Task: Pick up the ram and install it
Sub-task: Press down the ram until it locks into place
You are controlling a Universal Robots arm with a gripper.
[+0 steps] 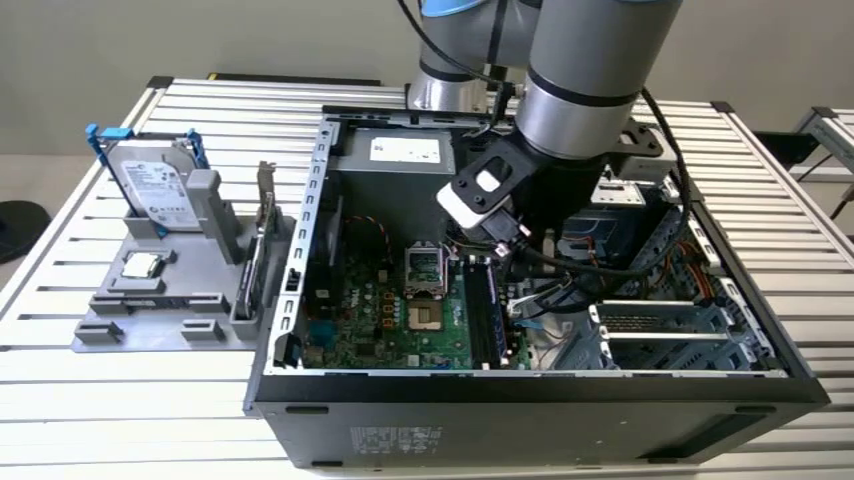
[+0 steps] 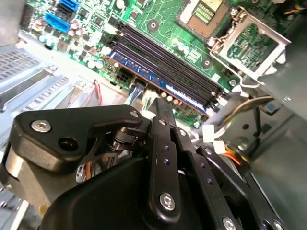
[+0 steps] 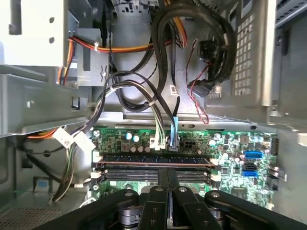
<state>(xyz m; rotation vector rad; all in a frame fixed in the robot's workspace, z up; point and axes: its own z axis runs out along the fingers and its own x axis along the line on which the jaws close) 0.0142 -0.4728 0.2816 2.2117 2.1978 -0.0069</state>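
Now, in the exterior view, I am reaching down into the open computer case [image 1: 561, 390] that is lying on the slatted tabletop [image 1: 120, 400], my hand [image 1: 497, 250] hanging low over the green motherboard [image 1: 387, 320], just above the memory slots at the exterior view's right of the processor socket [image 1: 422, 266]. To the exterior view's left of the case, a grey holder [image 1: 160, 310] is carrying a silver hard drive [image 1: 154, 185], standing upright.

In the second wrist view, my hand [image 2: 160, 108] is narrowed, the black fingers [image 2: 163, 112] sitting close together right over the slots. The ram [image 2: 163, 79], showing as a blue strip, is sitting in the slot nearest the board's edge, beside the dark empty slots [image 2: 158, 55].

In the first wrist view, my hand [image 3: 168, 175] is shut and empty above the ram [image 3: 153, 160] near its middle, the stick lying lengthwise in its slot on the motherboard [image 3: 230, 158]. Beyond it, bundled cables [image 3: 158, 96] are hanging against the case wall.
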